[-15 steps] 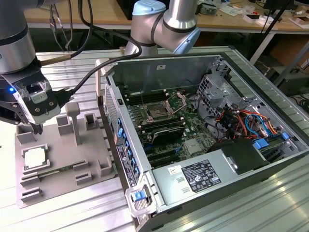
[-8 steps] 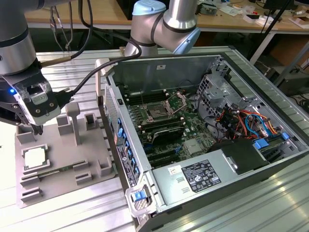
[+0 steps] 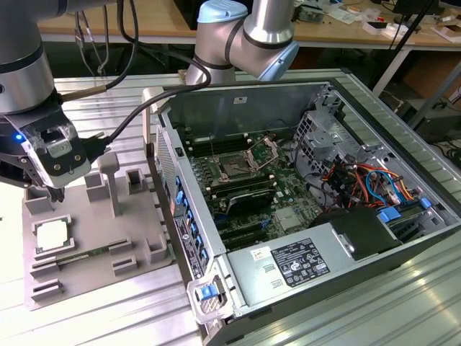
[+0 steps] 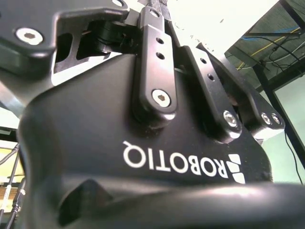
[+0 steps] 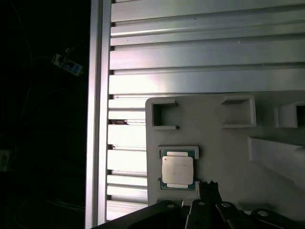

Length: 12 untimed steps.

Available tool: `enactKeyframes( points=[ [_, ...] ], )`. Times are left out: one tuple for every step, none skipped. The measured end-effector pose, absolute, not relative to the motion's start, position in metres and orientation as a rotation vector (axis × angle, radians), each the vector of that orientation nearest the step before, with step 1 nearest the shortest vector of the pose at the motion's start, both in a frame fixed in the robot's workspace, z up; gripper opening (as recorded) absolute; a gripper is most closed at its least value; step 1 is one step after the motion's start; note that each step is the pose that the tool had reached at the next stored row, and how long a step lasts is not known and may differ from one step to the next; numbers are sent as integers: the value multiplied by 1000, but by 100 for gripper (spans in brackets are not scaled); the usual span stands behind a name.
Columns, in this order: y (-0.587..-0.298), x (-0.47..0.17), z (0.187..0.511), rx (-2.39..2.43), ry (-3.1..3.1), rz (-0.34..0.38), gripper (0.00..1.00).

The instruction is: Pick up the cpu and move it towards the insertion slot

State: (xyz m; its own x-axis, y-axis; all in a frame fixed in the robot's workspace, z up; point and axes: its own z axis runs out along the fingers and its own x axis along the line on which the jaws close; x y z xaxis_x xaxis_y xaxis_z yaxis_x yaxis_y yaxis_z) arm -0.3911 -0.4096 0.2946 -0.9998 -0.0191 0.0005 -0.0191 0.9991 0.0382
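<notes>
pincer closed on nothing, tips over the grey tray. chip lies flat in its recess just beside the tips, edges unobstructed. socket well apart, inside the open case.

Silver arm with pale-blue joint caps and black, screw-studded claw.

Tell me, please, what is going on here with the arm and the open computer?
The robot arm's gripper hangs low over the grey tray at the exterior view's left, right beside the chip. The chip lies flat in its recess in the tray, not yet picked up. The socket sits inside the open computer case, well away from the gripper, with its metal bracket apparently lifted.
</notes>
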Motion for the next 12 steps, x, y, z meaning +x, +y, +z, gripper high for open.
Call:
enactKeyframes(
  points=[
    [-410, -391, 294, 30, -3140, -60, 11],
    [-410, -391, 294, 30, -3140, -60, 11],
    [-410, -391, 294, 30, -3140, -60, 11],
    [-410, -391, 293, 30, -3140, -60, 11],
    [-410, -391, 293, 30, -3140, -60, 11],
    [-410, -391, 293, 30, -3140, -60, 11],
    [-410, -391, 292, 30, -3140, -60, 11],
    [-410, -391, 292, 30, -3140, -60, 11],
    [-410, -391, 292, 30, -3140, -60, 11],
    [-410, -391, 291, 30, -3140, -60, 11],
    [-410, -391, 291, 30, -3140, -60, 11],
    [-410, -391, 291, 30, -3140, -60, 11]
  ],
)
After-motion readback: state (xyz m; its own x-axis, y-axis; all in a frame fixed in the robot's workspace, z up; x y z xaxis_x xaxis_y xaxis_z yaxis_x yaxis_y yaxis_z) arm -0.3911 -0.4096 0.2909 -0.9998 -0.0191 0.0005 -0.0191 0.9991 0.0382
